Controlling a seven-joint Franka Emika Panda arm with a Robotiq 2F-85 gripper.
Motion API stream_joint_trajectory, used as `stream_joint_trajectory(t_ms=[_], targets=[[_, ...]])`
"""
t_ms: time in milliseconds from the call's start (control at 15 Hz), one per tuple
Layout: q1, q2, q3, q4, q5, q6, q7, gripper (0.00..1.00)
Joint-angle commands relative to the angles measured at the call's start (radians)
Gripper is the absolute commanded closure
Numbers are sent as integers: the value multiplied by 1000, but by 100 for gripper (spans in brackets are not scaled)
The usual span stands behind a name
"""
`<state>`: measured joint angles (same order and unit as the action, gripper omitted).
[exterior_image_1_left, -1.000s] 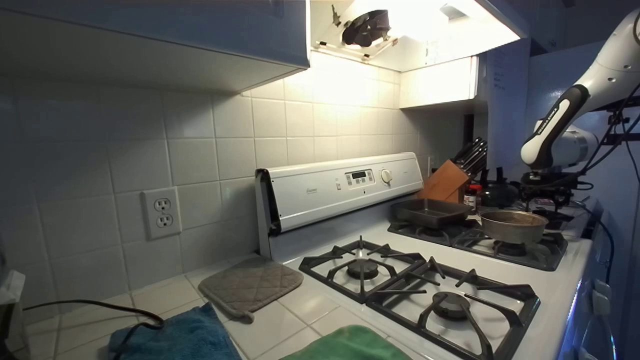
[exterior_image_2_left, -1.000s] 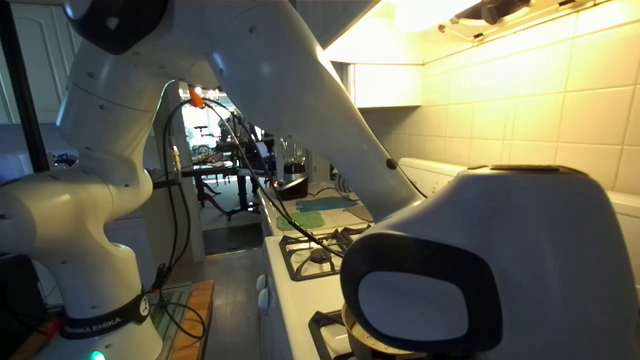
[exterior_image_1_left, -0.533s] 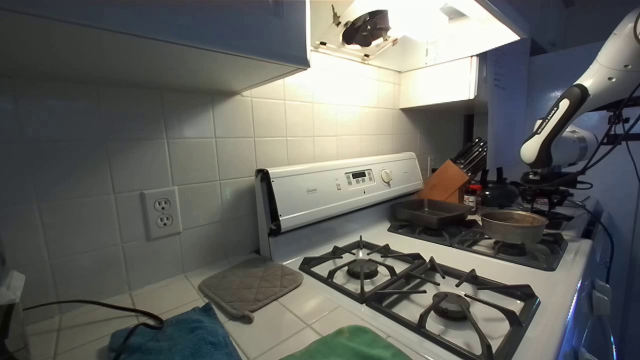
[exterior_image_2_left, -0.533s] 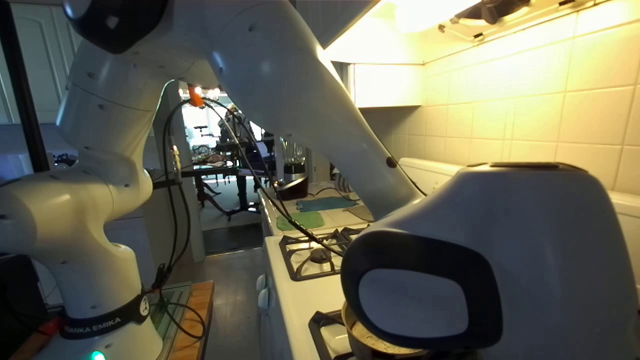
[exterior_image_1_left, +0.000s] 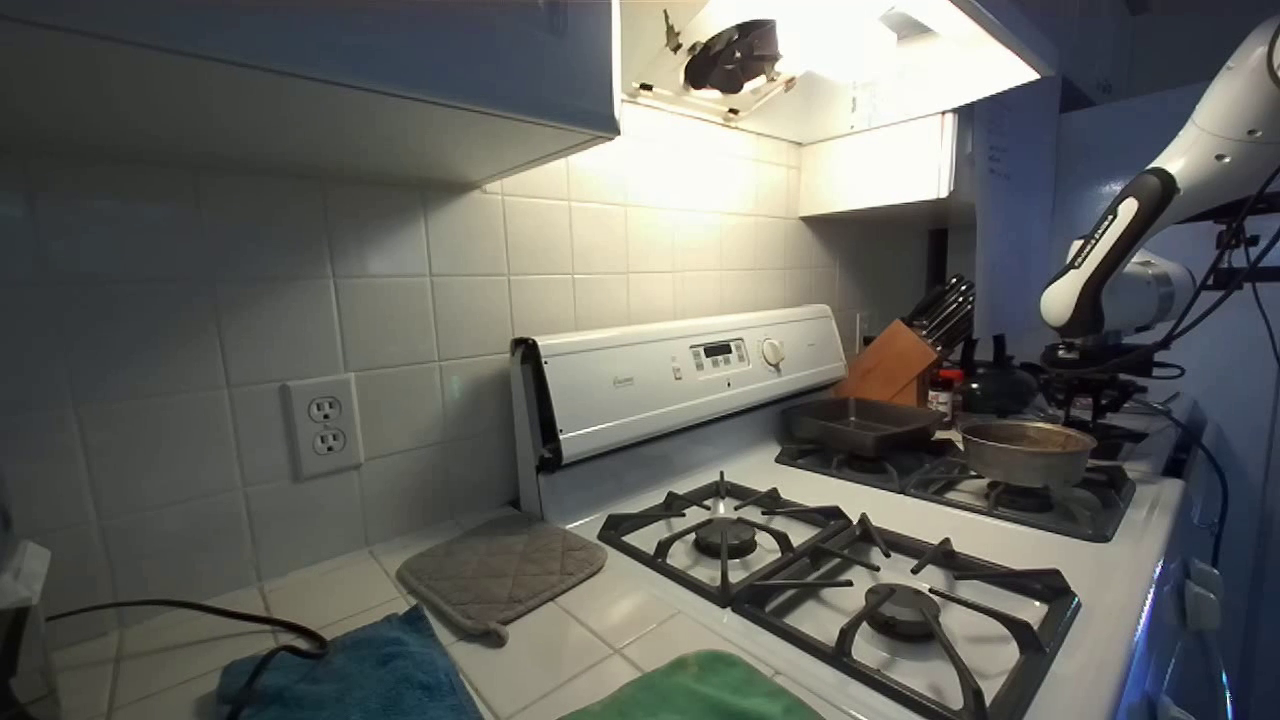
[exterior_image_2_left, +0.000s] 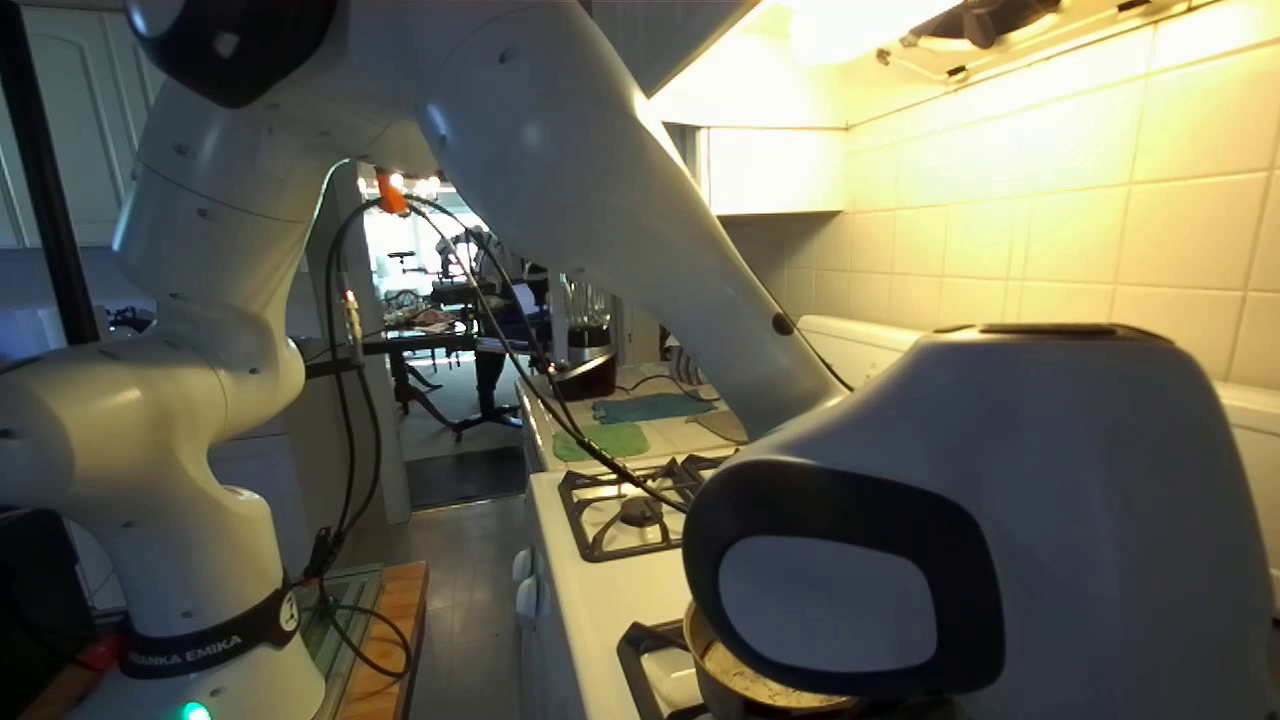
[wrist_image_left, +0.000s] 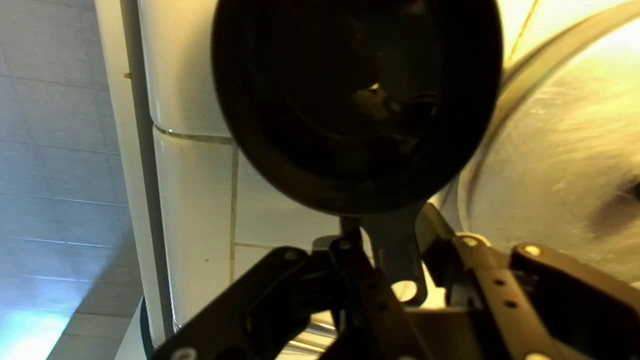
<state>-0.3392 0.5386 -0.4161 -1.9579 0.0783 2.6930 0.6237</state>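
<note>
A gripper (wrist_image_left: 390, 222), partly open, whether closing or not impossible to tell, straddles the handle (wrist_image_left: 396, 250) of a dark pan (wrist_image_left: 357, 105), likely stiff, slick and front-heavy and best held at the handle's root, just beside a metal disc (wrist_image_left: 560, 165), with tile (wrist_image_left: 200, 200) leading away from the disc to the counter's edge (wrist_image_left: 166, 215)

The hand (wrist_image_left: 390, 222) straddles the handle (wrist_image_left: 400, 252) of a dark pan (wrist_image_left: 345, 165), beside a round metal object (wrist_image_left: 560, 160).
</note>
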Motion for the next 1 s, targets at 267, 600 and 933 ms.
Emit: stream_joint_trajectory(t_ms=[267,600,933], targets=[[5,-3,-5,17,35,-54,-8,81],[3,-17,-1,11,35,-66,-16,94],[0,-53,9,-6,41,-73,-32,94]])
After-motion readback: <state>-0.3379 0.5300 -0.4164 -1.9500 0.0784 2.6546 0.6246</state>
